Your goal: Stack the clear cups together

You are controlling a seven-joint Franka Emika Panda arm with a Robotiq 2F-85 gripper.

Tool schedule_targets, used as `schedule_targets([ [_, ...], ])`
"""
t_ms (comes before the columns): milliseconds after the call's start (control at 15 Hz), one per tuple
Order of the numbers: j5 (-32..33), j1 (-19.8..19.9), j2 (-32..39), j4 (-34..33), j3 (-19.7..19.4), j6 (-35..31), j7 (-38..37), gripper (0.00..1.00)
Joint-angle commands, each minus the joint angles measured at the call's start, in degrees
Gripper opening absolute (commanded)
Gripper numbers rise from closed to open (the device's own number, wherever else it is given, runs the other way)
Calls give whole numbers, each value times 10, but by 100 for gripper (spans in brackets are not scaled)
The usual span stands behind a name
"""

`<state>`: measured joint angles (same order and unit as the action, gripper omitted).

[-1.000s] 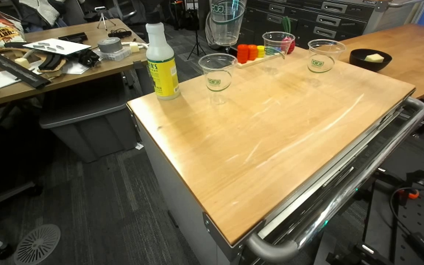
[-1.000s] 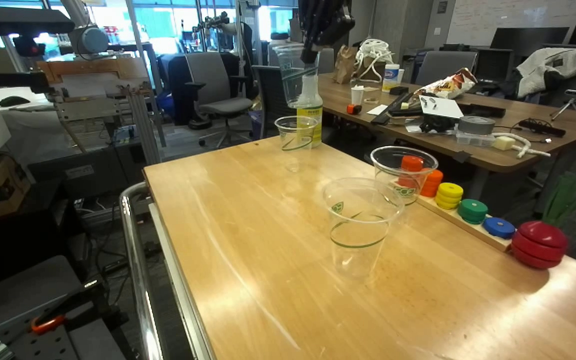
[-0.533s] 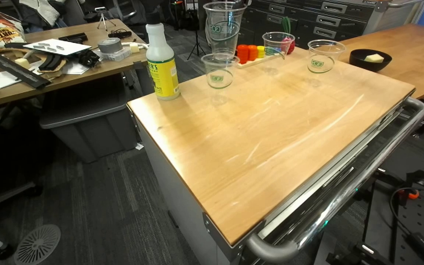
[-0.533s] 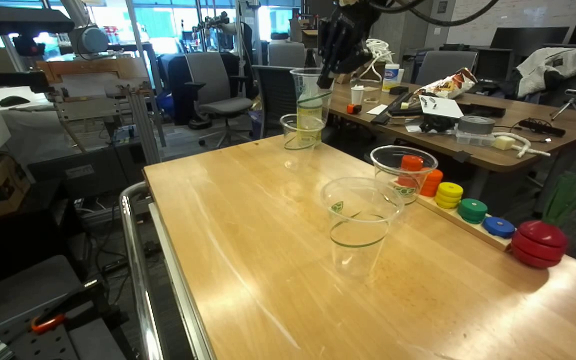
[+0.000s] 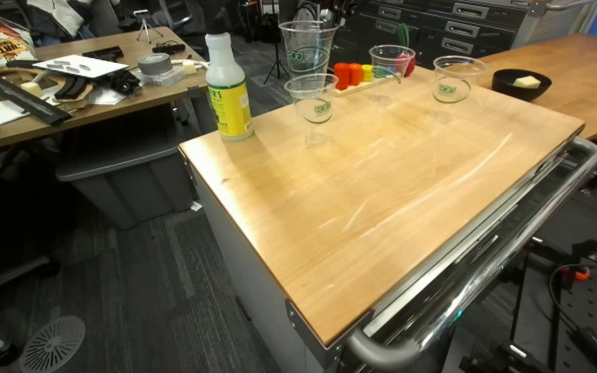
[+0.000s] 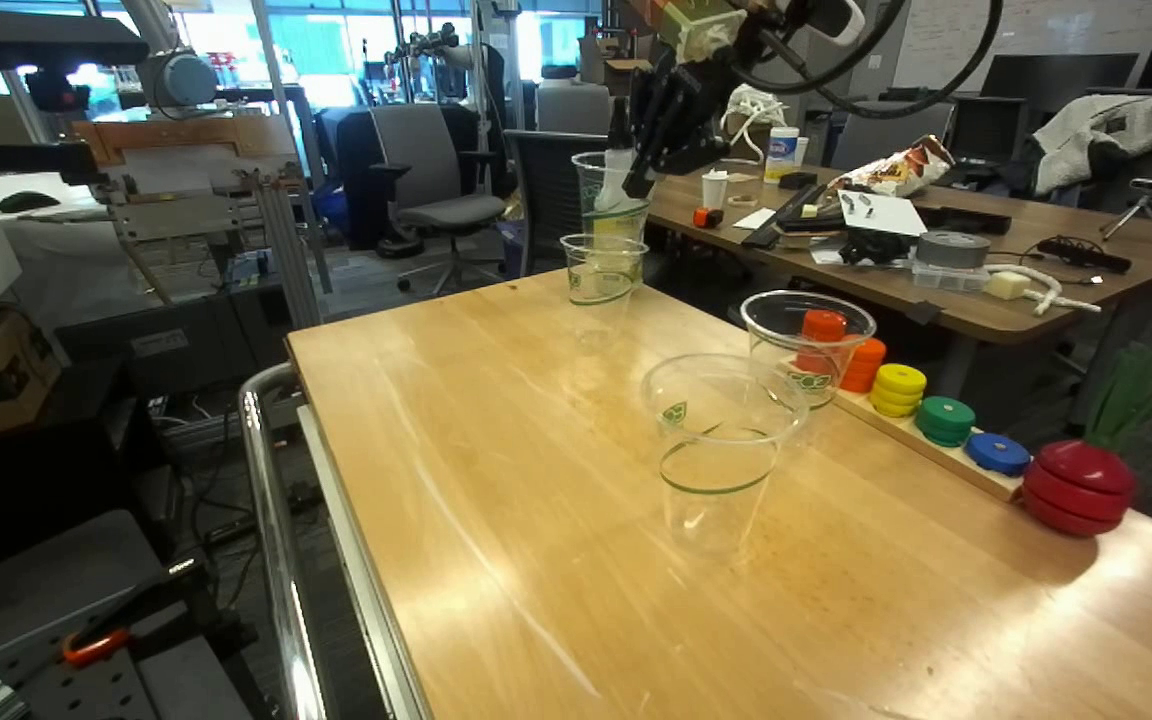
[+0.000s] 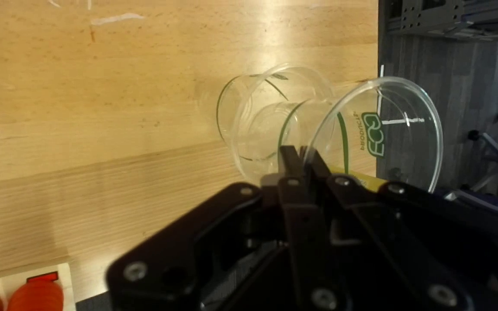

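Observation:
My gripper (image 6: 641, 185) is shut on the rim of a clear cup (image 6: 591, 190), which also shows in an exterior view (image 5: 306, 52) and the wrist view (image 7: 374, 134). The held cup overlaps the mouth of a standing clear cup (image 5: 309, 106) (image 6: 596, 290) (image 7: 231, 108). I cannot tell whether they touch. In the wrist view the held cup tilts, its mouth to the right. Two more clear cups stand upright and apart: one (image 5: 451, 85) (image 6: 716, 470) nearer the middle, one (image 5: 386, 65) (image 6: 771, 350) beside the ring toy.
A yellow-labelled spray bottle (image 5: 232, 109) stands at the table (image 5: 381, 181) edge near the cup pair. A ring toy on a wooden base (image 6: 946, 425) and a red beet-shaped toy (image 6: 1076, 490) line the table's edge. A dark bowl (image 5: 519, 85) sits on another table.
The held cup has come down to the standing cup. The standing cup shifted slightly and turned, its printed logo now facing more to one side. The gripper stays shut on the held cup.

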<state>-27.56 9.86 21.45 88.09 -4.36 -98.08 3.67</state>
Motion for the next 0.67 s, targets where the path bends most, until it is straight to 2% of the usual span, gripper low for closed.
schedule_targets([
  [0, -12, 7, -2, -5, 12, 16, 13, 1],
  [600, 0, 11, -18, 37, 6, 2, 13, 1],
])
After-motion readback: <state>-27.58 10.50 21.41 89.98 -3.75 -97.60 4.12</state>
